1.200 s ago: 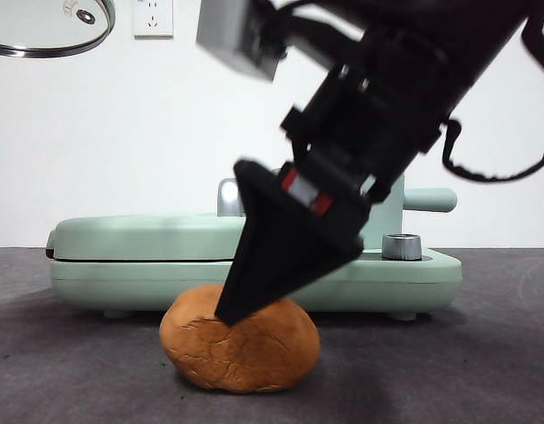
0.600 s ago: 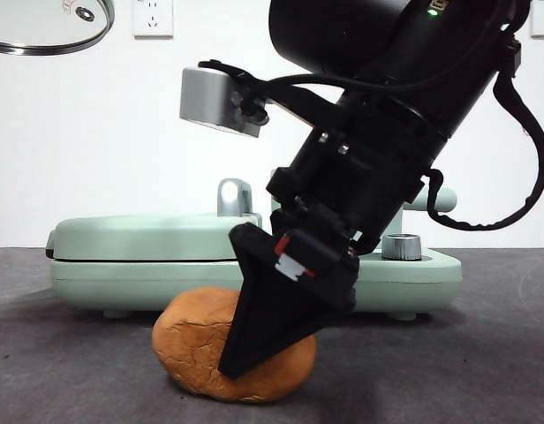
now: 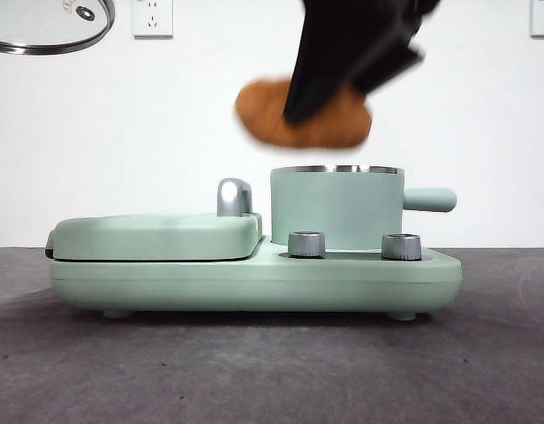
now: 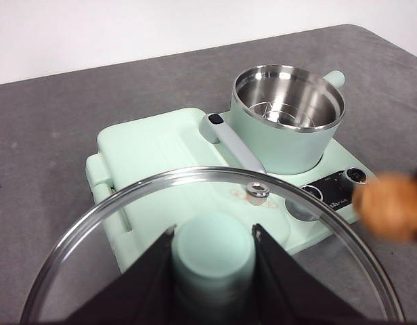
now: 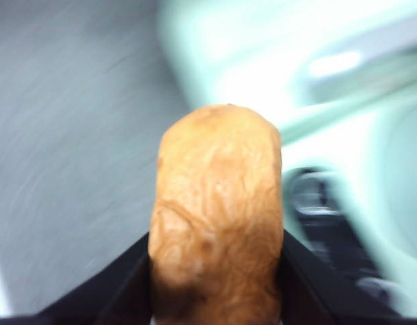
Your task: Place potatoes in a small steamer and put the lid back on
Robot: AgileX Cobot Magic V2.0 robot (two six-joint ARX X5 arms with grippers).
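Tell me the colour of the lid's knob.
Mint green; the knob shows best in the left wrist view.

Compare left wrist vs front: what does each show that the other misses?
Left wrist only: the steamer's bare steel inside, and the left hand shut on the lid's knob. Front only: how the right hand holds the potato in the air, above the pot and nearer its left side. Both: steamer, griddle, potato, lid.

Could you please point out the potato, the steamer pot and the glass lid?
potato (image 3: 329, 124), front view, its orange skin.
steamer pot (image 3: 336, 210), front view, its green wall.
glass lid (image 4: 127, 223), left wrist view, its glass pane.
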